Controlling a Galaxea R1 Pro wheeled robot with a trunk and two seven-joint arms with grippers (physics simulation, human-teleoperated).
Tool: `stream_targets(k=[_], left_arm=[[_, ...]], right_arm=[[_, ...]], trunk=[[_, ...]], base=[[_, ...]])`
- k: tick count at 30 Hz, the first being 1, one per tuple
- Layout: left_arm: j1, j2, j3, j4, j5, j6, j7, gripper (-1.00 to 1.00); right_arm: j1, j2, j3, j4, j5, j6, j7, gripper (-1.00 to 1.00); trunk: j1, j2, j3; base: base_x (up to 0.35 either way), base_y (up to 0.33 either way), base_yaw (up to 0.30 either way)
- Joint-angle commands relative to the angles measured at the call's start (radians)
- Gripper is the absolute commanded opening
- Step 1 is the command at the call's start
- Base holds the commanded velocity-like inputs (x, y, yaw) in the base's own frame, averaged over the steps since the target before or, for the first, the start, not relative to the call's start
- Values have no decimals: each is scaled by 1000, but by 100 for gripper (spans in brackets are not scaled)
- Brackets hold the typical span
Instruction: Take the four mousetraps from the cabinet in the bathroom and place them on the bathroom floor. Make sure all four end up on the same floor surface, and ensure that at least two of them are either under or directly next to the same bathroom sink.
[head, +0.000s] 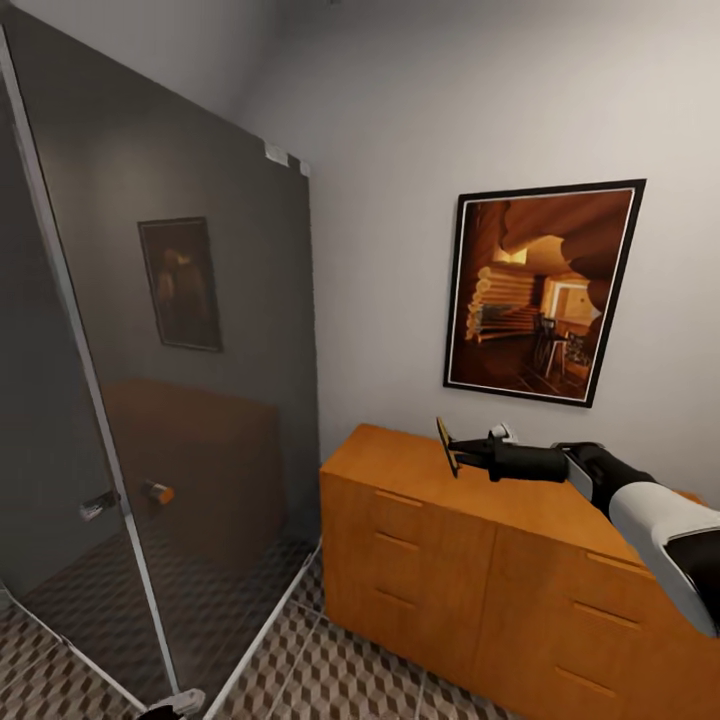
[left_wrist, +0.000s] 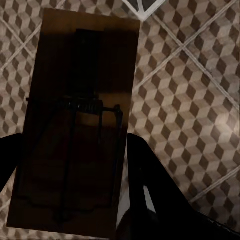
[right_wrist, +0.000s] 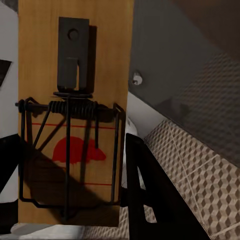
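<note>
Each end effector clamps a thin tan wooden mousetrap, the right end effector (head: 462, 452) above the orange-brown wooden cabinet (head: 420, 520), the left mousetrap (left_wrist: 75, 125) over the cube-patterned tiled floor (left_wrist: 190, 100); none yet lies down.

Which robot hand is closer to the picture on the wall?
Right. The right gripper holds a mousetrap just below the picture; the left gripper hangs low over the floor.

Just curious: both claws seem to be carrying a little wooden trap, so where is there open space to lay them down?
Bare patterned floor tiles lie between the smoked glass shower screen and the orange-brown wooden cabinet. The cabinet's flat top left of the right gripper also looks free. The strip narrows toward the wall.
</note>
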Motion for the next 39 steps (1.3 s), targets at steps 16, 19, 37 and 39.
stream_targets(k=[16, 19, 37, 39], left_arm=[[27, 10, -9, 8, 1, 1, 3, -100], [27, 10, -9, 7, 1, 1, 3, -100], [35, 20, -9, 8, 1, -28, 3, -100], [38, 22, -9, 8, 1, -44, 2, -100]], right_arm=[[29, 1, 10, 104, -5, -41, 2, -100], [35, 3, 10, 116, -4, -51, -48, -100], [186, 70, 11, 125, 4, -106, -427, -100], [208, 71, 11, 125, 12, -123, -451, -100]], trunk=[[0, -1, 0], [0, -1, 0], [0, -1, -18], [0, -1, -21]], base=[[-205, 177, 23], [-39, 34, 2], [-50, 4, 134], [-44, 0, 172]])
